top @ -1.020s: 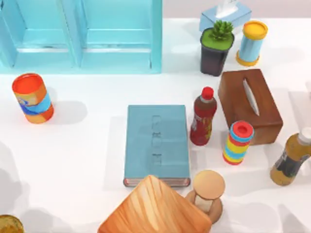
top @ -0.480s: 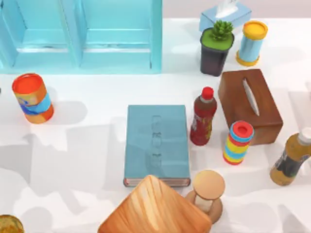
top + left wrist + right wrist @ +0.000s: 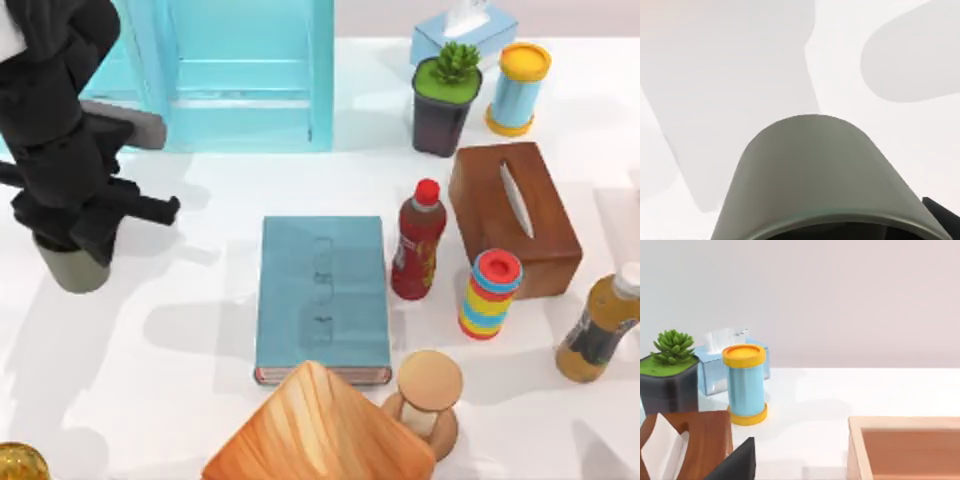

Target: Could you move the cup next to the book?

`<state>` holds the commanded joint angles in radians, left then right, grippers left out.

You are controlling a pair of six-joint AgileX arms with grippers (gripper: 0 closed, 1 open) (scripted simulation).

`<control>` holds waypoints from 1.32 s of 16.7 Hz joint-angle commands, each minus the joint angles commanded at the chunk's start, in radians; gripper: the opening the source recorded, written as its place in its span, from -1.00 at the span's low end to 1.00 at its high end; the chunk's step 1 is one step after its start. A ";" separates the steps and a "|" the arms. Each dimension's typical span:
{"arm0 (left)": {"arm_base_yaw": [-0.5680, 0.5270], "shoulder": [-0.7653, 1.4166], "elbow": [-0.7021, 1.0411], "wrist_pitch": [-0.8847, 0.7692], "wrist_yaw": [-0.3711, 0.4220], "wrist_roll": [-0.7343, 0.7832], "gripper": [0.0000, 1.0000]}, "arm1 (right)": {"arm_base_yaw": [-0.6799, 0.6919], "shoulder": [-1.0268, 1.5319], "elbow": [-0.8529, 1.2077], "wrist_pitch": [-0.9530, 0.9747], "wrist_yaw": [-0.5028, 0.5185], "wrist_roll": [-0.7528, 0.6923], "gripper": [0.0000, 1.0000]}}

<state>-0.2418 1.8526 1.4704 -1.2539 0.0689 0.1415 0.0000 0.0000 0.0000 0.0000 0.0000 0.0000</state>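
Note:
The cup [image 3: 72, 268] is a plain grey-beige tapered cup held in my left gripper over the table's left side. My left gripper [image 3: 70, 225] sits directly over it, black and bulky, covering the cup's upper part. In the left wrist view the cup [image 3: 815, 170] looms very close, rim nearest the camera. The book [image 3: 322, 295], flat and teal-blue with a reddish-brown edge, lies in the middle of the table, well to the right of the cup. A dark part of my right gripper [image 3: 735, 465] shows low in the right wrist view.
A red bottle [image 3: 417, 240], a wooden tissue box [image 3: 515, 215] and a rainbow-striped can [image 3: 490, 293] stand right of the book. A wooden block [image 3: 320, 430] and an hourglass [image 3: 428, 395] sit at its front edge. A blue cabinet [image 3: 240, 70] stands at the back left.
My left arm has come in at the left, over the spot where the orange can stood. The grey cup now shows beneath it, and the can is hidden.

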 joint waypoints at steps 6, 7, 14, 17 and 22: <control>-0.240 -0.016 0.072 -0.008 -0.009 -0.529 -1.00 | 0.000 0.000 0.000 0.000 0.000 0.000 1.00; -0.266 -0.019 0.080 -0.008 -0.012 -0.581 -1.00 | 0.000 0.000 0.000 0.000 0.000 0.000 1.00; -0.317 -0.027 0.096 -0.006 -0.022 -0.677 -1.00 | 0.000 0.000 0.000 0.000 0.000 0.000 1.00; -0.313 -0.022 0.090 -0.003 -0.021 -0.675 -1.00 | 0.000 0.000 0.000 0.000 0.000 0.000 1.00; -0.305 -0.009 -0.046 0.157 -0.018 -0.664 -1.00 | 0.000 0.000 0.000 0.000 0.000 0.000 1.00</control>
<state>-0.5465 1.8435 1.4245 -1.0967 0.0507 -0.5223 0.0000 0.0000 0.0000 0.0000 0.0000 0.0000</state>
